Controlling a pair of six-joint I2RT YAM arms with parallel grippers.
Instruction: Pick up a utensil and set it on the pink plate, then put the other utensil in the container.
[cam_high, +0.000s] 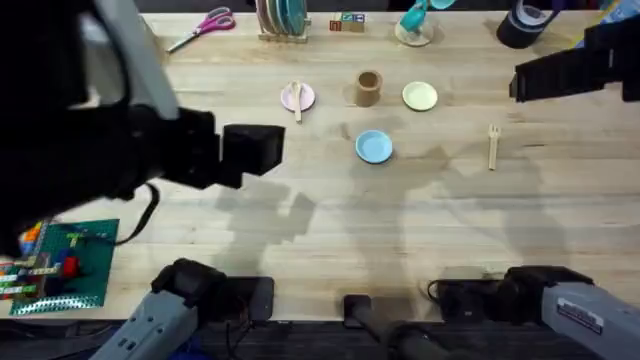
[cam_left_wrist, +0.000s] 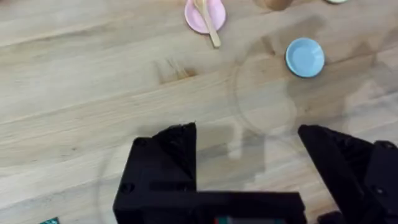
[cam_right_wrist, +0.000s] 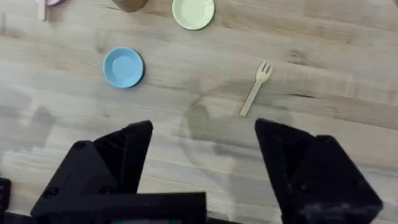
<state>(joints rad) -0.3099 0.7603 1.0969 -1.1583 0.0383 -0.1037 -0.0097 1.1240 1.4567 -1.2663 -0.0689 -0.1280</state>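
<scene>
You have the fork lying alone on open table toward the right edge, the utensil across the pink plate, and both the left gripper and right gripper spread wide, empty.

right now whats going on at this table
Two robot arms are sorting utensils. The prongless utensil already lies across the pink plate. The fork lies on the bare table, apart from the cup. The left gripper and right gripper are open, holding nothing.
</scene>
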